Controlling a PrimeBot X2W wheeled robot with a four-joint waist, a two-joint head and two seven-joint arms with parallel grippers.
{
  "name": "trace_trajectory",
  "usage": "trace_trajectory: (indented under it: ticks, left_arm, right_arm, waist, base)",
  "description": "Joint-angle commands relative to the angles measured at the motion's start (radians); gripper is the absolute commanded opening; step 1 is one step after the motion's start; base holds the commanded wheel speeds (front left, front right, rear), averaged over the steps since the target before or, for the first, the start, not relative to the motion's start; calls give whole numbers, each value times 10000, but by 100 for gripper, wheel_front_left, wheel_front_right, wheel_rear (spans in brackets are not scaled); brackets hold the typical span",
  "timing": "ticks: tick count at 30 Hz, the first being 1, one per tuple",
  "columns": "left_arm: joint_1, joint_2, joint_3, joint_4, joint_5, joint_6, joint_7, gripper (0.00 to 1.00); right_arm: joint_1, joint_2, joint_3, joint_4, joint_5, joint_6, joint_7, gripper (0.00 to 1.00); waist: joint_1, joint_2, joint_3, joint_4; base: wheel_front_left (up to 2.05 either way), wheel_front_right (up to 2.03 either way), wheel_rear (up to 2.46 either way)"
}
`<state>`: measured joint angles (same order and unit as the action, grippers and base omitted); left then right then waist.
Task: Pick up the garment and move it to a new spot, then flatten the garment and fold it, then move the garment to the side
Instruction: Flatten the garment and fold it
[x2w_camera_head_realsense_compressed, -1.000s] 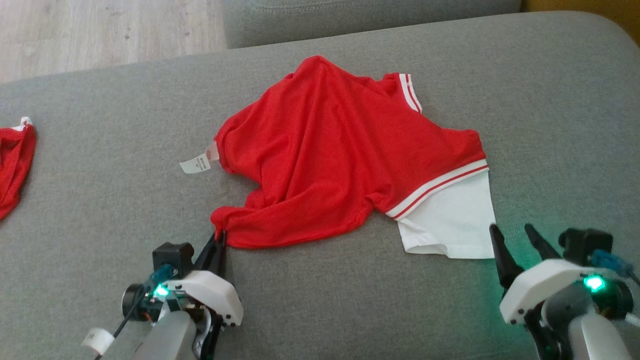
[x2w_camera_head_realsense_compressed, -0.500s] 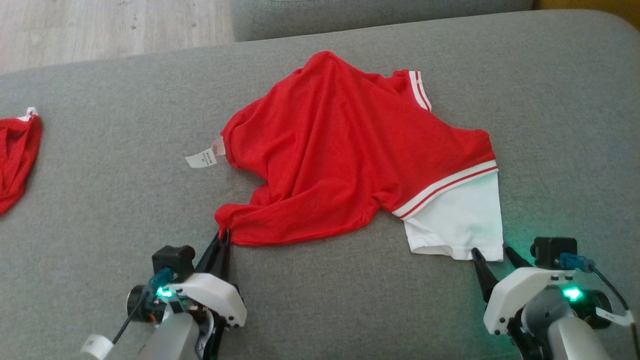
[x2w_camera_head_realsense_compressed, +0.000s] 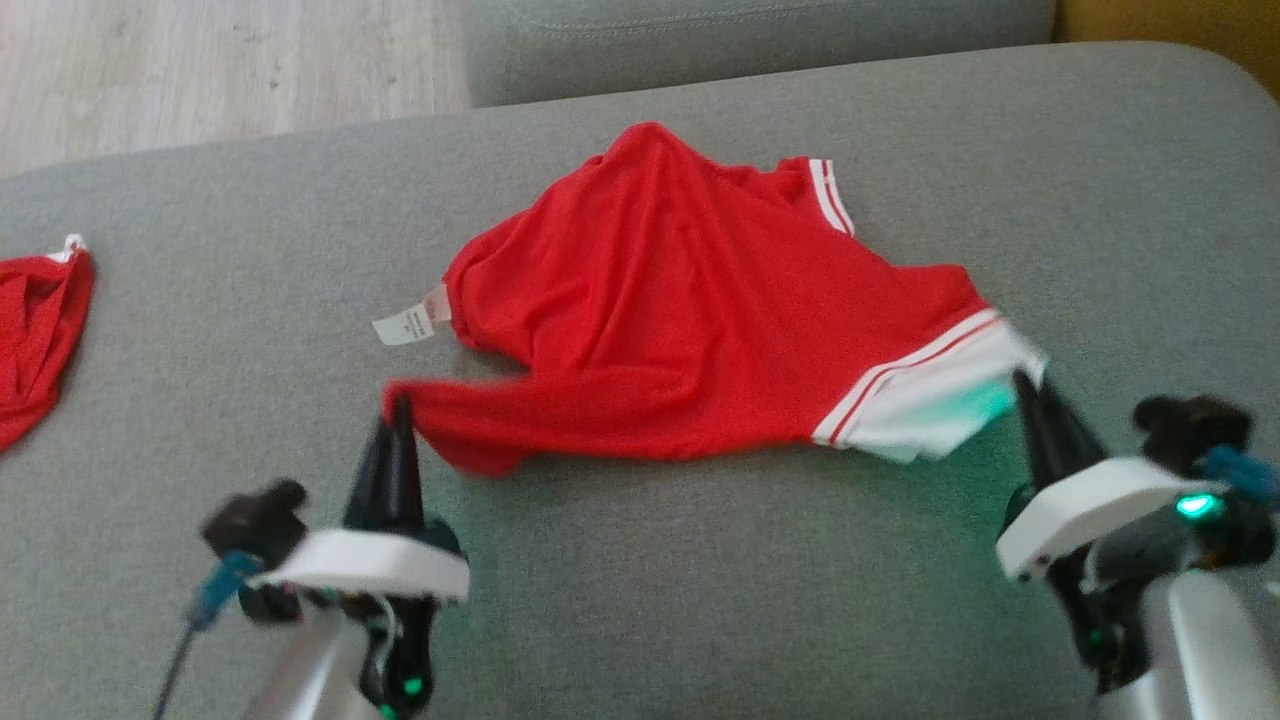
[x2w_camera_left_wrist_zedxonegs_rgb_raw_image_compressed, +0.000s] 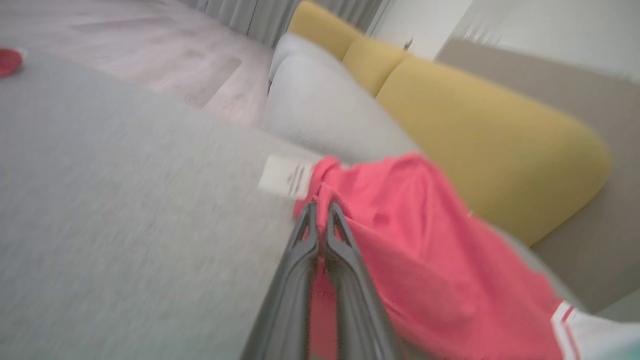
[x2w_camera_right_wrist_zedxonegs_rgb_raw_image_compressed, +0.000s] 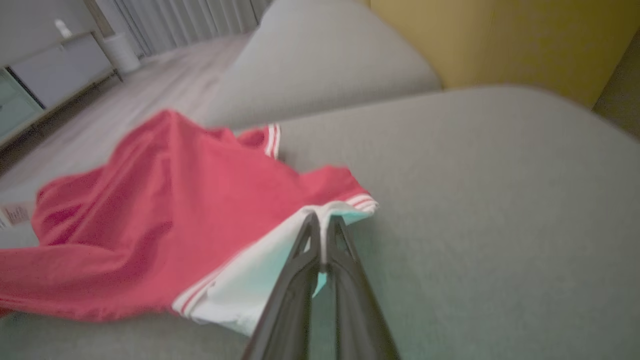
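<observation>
The garment (x2w_camera_head_realsense_compressed: 690, 310) is a red shirt with a white panel and red-and-white striped trim, lying rumpled on the grey cushion (x2w_camera_head_realsense_compressed: 640, 590). My left gripper (x2w_camera_head_realsense_compressed: 398, 405) is shut on its near left red corner, which is lifted off the cushion. In the left wrist view the left gripper (x2w_camera_left_wrist_zedxonegs_rgb_raw_image_compressed: 320, 207) pinches red cloth of the garment (x2w_camera_left_wrist_zedxonegs_rgb_raw_image_compressed: 425, 260) beside a white label (x2w_camera_left_wrist_zedxonegs_rgb_raw_image_compressed: 286, 176). My right gripper (x2w_camera_head_realsense_compressed: 1022, 380) is shut on the white panel's near right corner. The right wrist view has the right gripper (x2w_camera_right_wrist_zedxonegs_rgb_raw_image_compressed: 322, 219) closed on the white edge of the garment (x2w_camera_right_wrist_zedxonegs_rgb_raw_image_compressed: 165, 200).
Another red garment (x2w_camera_head_realsense_compressed: 35, 330) lies at the cushion's left edge. Wooden floor (x2w_camera_head_realsense_compressed: 220, 70) lies beyond the far left, and a second grey cushion (x2w_camera_head_realsense_compressed: 750, 40) sits behind. A yellow sofa back (x2w_camera_left_wrist_zedxonegs_rgb_raw_image_compressed: 475, 125) stands to the right.
My right gripper went from open at the white panel's edge to shut on its corner. Both grippers have risen and pulled the near hem up and taut. The head camera has shifted slightly.
</observation>
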<state>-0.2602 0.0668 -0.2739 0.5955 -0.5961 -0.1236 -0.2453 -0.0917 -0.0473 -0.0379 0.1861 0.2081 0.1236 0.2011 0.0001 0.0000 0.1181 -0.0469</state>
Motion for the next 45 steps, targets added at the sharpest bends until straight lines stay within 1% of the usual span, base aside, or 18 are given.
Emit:
trace_trajectory:
  ticks: [1, 2, 4, 8, 11, 14, 15, 17, 19, 23, 26, 29, 32, 33, 36, 39, 41, 45]
  left_arm:
    - [-185, 58, 500, -1183, -444, -41, -146, 0]
    - [81, 96, 614, -2728, -1154, -60, -152, 0]
    - [339, 257, 644, -4322, -1927, -65, -36, 0]
    - [642, 600, 890, -7014, -3258, -64, 835, 0]
    - [575, 828, 1109, -8755, -3965, 230, 1629, 0]
    - [300, 1075, 1266, -10151, -4430, 742, 2421, 0]
    - [300, 1075, 1266, -10151, -4430, 742, 2421, 0]
    - [41, 1326, 1354, -10652, -4446, 1138, 2898, 0]
    - [-304, 1507, 1430, -10795, -4444, 1449, 3259, 0]
    - [-1215, 1694, 1654, -9950, -4488, 1766, 3609, 0]
    - [-2198, 1916, 1791, -8821, -4269, 1777, 3658, 0]
    - [-3486, 2108, 1985, -7532, -3896, 1720, 3399, 0]
    - [-4887, 2407, 2142, -6144, -3101, 1627, 2710, 0]
    - [-5338, 2399, 2203, -5714, -2953, 1608, 2444, 0]
    - [-6665, 2383, 2321, -4644, -2514, 1481, 1591, 0]
    - [-7869, 2329, 2440, -3858, -2130, 1288, 599, 0]
    - [-8453, 2346, 2442, -3553, -1821, 1120, 222, 0]
    - [-8969, 2372, 2500, -3309, -1197, 730, -95, 0]
  right_arm:
    - [-361, -31, 154, -968, 28, 71, -106, 0]
    - [-383, -31, 30, -1954, 146, 71, -25, 0]
    - [-367, -30, -56, -2949, 195, 71, 146, 0]
    - [-384, -30, -255, -4790, 485, 71, 577, 0]
    - [-552, -72, -406, -6102, 375, 71, 957, 0]
    - [-906, -318, -549, -7192, 174, 71, 1347, 0]
    - [-906, -318, -549, -7192, 174, 71, 1347, 0]
    - [-1230, -543, -591, -7555, 145, 71, 1578, 0]
    - [-1654, -854, -558, -7546, 198, 71, 1829, 0]
    - [-2971, -1351, -219, -6435, 847, 71, 2141, 0]
    - [-4373, -1657, 321, -4951, 1387, 71, 2175, 0]
    - [-6241, -1768, 811, -3171, 1703, 71, 1704, 0]
    - [-8221, -1699, 1219, -1151, 1570, 71, 800, 0]
    - [-8905, -1772, 1433, -550, 1329, 71, 380, 0]
    - [-10832, -1561, 1382, 865, 965, 71, -1226, 0]
    - [-12365, -1469, 1378, 1815, 610, 71, -2756, 0]
    - [-13087, -1494, 1527, 2292, 416, 71, -3525, 0]
    - [-13779, -1678, 1815, 2827, 423, 71, -4287, 0]
  waist:
    - [-1, 0, -77, -61]
    - [-1, 0, -123, -75]
    - [-1, 0, -157, -58]
    - [-1, 0, -188, 28]
    - [-1, 0, -154, 78]
    - [-1, 0, -43, 131]
    - [-1, 0, -43, 131]
    - [-1, 0, 71, 148]
    - [-1, 0, 284, 155]
    - [-1, 0, 1030, 114]
    - [-1, 0, 1818, 67]
    - [-1, 0, 2624, 14]
    - [-1, 0, 3155, -12]
    - [-1, 0, 3287, -14]
    - [-1, 0, 3523, 65]
    - [-1, 0, 3509, 182]
    - [-1, 0, 3439, 216]
    - [-1, 0, 3311, 219]
  base:
    - [0, 0, 0]
    - [0, 0, 0]
    - [0, 0, 0]
    - [0, 0, 0]
    - [0, 0, 0]
    - [0, 0, 0]
    - [0, 0, 0]
    - [0, 0, 0]
    - [0, 0, 0]
    - [0, 0, 0]
    - [0, 0, 0]
    - [0, 0, 0]
    - [0, 0, 0]
    - [0, 0, 0]
    - [0, 0, 0]
    - [0, 0, 0]
    - [0, 0, 0]
    - [0, 0, 0]
